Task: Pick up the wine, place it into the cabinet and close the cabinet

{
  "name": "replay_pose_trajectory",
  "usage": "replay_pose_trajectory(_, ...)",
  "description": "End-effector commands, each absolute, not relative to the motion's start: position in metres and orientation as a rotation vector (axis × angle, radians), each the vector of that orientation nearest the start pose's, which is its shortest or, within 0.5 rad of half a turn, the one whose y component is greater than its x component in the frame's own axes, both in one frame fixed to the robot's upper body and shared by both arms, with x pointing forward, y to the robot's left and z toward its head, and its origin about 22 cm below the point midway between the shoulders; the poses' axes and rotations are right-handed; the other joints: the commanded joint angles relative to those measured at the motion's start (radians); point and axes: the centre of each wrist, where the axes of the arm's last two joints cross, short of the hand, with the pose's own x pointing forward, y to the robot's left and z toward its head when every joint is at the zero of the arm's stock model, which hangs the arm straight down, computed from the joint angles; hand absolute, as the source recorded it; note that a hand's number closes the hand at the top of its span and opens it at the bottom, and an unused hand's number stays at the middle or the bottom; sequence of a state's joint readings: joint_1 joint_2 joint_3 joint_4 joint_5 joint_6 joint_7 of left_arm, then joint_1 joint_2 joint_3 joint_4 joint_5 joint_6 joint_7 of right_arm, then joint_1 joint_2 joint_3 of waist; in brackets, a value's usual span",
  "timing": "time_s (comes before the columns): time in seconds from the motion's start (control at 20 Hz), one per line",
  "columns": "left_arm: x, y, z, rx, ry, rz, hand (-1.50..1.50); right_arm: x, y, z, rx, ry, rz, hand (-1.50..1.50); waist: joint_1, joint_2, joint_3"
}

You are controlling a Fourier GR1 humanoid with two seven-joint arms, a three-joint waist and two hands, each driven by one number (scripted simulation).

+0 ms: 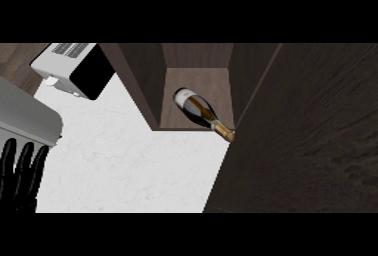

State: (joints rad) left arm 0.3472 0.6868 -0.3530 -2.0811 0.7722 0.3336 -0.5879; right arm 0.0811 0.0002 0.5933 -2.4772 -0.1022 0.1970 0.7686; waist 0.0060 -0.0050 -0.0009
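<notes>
The dark wooden door (310, 130) filled the right half of the frame, swung open, its edge running from the upper middle down to the lower middle. The white marbled counter (133, 165) took up the lower left and middle. The open cabinet (136, 80) sat at the upper middle, its brown shelf showing between two dark side walls. A grey rounded object (26, 117) lay at the left edge; what it was could not be told. A white appliance (63, 62) with a black front stood at the upper left.

The wine bottle (198, 111) already lay on its side on the cabinet shelf, base toward the upper left and gold-wrapped neck pointing to the lower right. The neck tip reached past the shelf's front edge, right beside the door's edge; whether they touched could not be told.

The left hand (21, 172) rested at the lower left edge, fingers straight, slightly apart and pointing up, holding nothing. The right hand did not show.

The bottle was probably glass: stiff, heavy for its size, smooth enough to slip, and breakable. Being round, it would likely roll if nudged. The wide dark body seemed the safest place to grasp; the narrow neck would give less purchase. The neck looked likely to catch the door on closing unless it was pushed further in.
</notes>
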Motion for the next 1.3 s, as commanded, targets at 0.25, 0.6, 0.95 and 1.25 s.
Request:
replay_pose_trajectory(0.25, 0.140, 0.310, 0.083, -0.178, -1.957, 0.179, -1.50, 0.087, -0.106, 0.192, 0.717, -1.636, 0.649, 1.50, 0.002, -0.004, -0.001)
replay_pose_trajectory(0.6, 0.148, 0.327, 0.089, -0.186, -1.951, 0.161, -1.50, 0.082, -0.076, 0.183, 0.729, -1.641, 0.628, 1.50, 0.003, -0.006, -0.002)
replay_pose_trajectory(0.95, 0.155, 0.344, 0.089, -0.222, -1.937, 0.161, -1.50, 0.093, -0.065, 0.191, 0.643, -1.741, 0.640, 1.50, 0.010, -0.003, -0.003)
replay_pose_trajectory(1.25, 0.161, 0.322, 0.090, -0.285, -1.935, 0.163, -1.50, 0.119, -0.050, 0.200, 0.560, -1.759, 0.616, 1.50, 0.022, 0.004, -0.004)
